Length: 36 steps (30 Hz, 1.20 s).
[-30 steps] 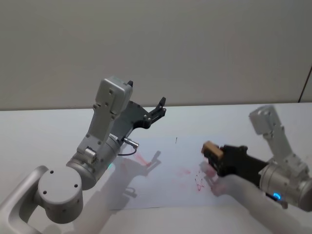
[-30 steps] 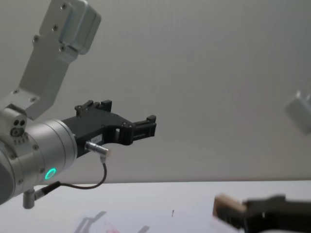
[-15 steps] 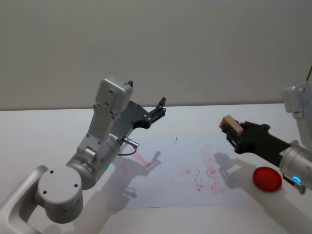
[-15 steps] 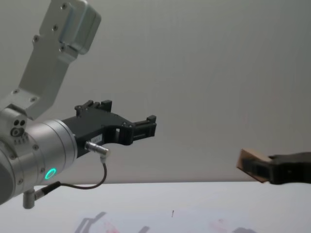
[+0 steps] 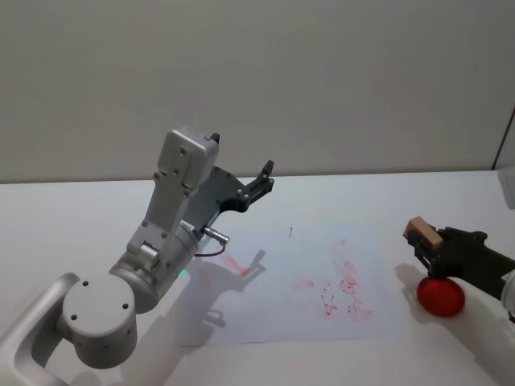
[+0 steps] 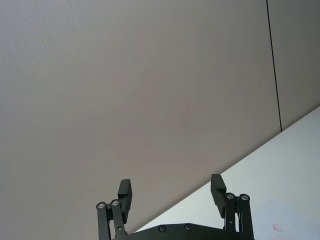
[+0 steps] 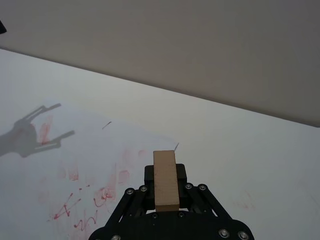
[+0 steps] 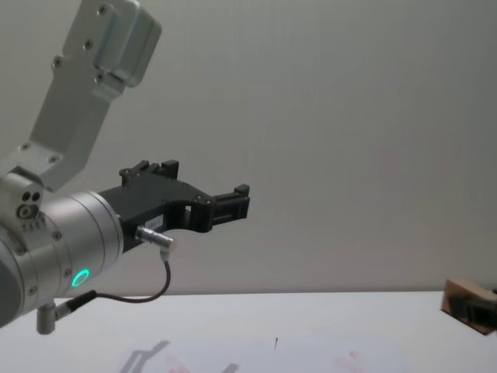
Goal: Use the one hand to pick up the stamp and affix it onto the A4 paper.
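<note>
At right of the head view, the right hand grips the stamp above a red pad, beside the A4 paper; the left hand hangs open, raised.

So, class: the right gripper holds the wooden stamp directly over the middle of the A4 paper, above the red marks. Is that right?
Not quite. The right gripper does hold the wooden stamp, but the head view shows it off the right edge of the A4 paper, beside a red round pad, not over the paper's middle.
</note>
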Motion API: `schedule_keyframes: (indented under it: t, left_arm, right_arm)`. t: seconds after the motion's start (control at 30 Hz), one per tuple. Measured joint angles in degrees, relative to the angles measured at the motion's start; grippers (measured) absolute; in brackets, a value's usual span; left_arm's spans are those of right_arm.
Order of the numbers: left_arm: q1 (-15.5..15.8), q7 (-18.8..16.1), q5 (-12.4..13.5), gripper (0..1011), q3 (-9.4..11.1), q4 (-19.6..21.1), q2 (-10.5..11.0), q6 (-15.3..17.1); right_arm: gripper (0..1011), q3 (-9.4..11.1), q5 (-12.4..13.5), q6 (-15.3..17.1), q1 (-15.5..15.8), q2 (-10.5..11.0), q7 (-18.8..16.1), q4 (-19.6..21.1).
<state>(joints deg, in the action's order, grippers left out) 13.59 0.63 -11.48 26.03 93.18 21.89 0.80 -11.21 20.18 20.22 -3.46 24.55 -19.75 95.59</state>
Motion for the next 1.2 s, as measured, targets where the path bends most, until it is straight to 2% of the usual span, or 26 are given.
schedule_keyframes:
  t: [0.67,1.2]
  left_arm:
    - [0.0,0.0,0.0,1001,0.0,0.0,0.0,0.0]
    - [0.0,0.0,0.0,1001,0.0,0.0,0.0,0.0]
  right_arm:
    - [218,0.59,-1.71,1.82,1.61,2.4,-0.7,-0.82]
    - [218,0.44,-2.75,3.02,2.26,3.17,-1.26,-1.32]
